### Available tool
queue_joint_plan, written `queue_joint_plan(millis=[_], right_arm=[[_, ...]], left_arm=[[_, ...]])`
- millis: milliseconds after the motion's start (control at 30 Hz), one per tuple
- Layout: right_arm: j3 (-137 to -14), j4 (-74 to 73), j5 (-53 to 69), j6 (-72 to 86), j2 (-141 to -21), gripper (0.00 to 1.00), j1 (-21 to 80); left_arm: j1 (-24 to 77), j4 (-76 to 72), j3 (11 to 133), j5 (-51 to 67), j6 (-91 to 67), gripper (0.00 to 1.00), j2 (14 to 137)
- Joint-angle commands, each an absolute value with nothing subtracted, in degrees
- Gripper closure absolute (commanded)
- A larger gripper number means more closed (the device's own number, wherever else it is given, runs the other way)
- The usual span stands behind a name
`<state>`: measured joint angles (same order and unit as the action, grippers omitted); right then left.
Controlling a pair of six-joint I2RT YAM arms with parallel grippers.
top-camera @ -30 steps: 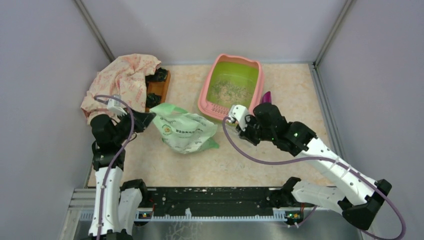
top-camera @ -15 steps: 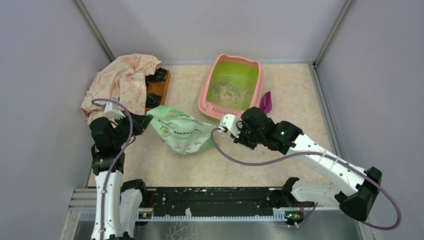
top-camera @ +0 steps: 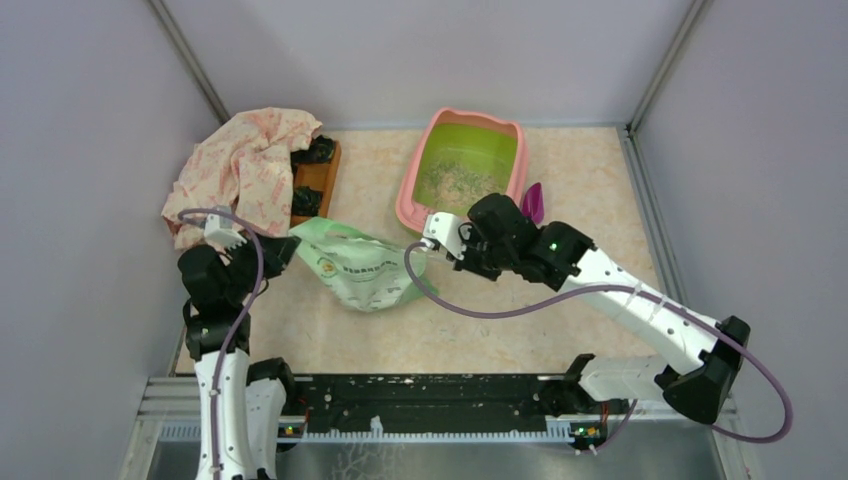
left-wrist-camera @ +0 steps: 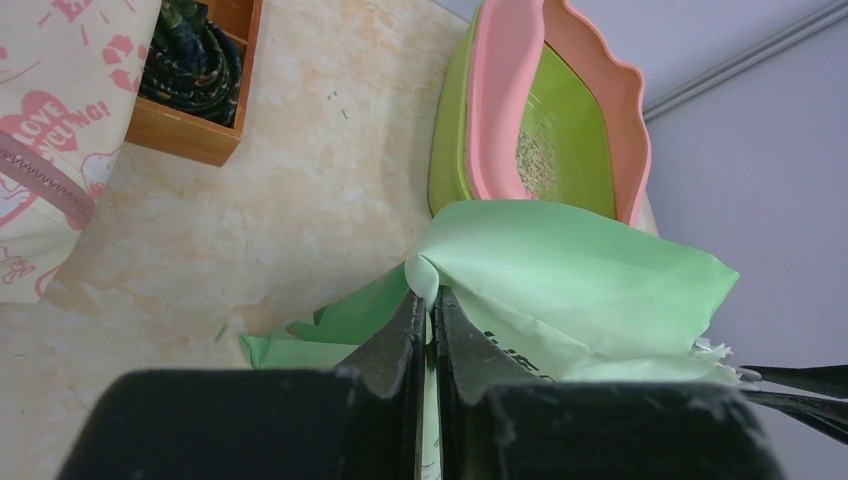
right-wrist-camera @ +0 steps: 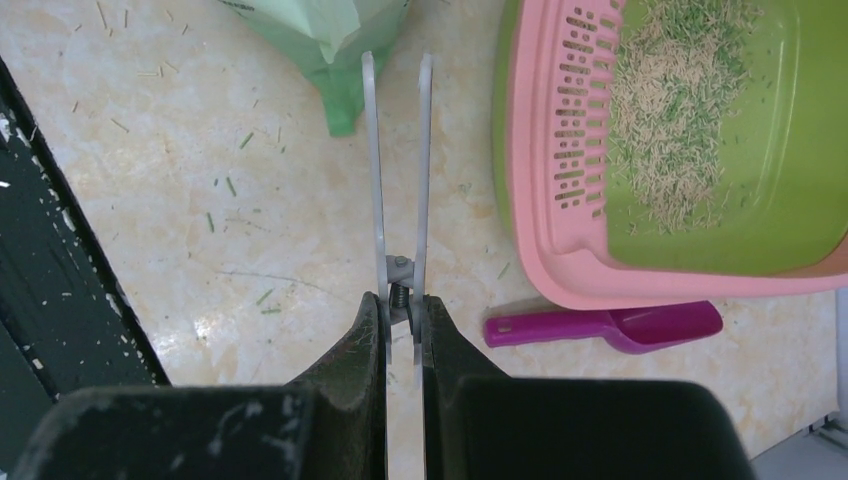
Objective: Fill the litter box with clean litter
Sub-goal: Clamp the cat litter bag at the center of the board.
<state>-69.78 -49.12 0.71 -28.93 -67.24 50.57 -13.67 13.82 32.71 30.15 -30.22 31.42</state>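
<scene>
The left hand pinches a corner of the green bag; the right hand clamps a two-bladed metal tool. The litter box sits at the bag's one o'clock.

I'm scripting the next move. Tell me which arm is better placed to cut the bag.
Right, probably. The right gripper is shut on scissors whose blades point at the light green bag. The left gripper pinches the bag's corner, steadying it.
</scene>
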Motion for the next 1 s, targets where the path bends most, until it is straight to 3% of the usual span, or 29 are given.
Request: queue_joint_plan(millis=[0,967], right_arm=[[-74.0,-49.7,0.3,-30.6,-69.1,1.0,51.6],[-77.2,-54.6,-2.6,-29.4,-69.3,1.0,54.2]], left_arm=[[-15.0,14.8,31.4,30.4,-29.8,0.9,30.2],[-16.9,11.8,30.8,35.6,-30.1,0.9,31.7]])
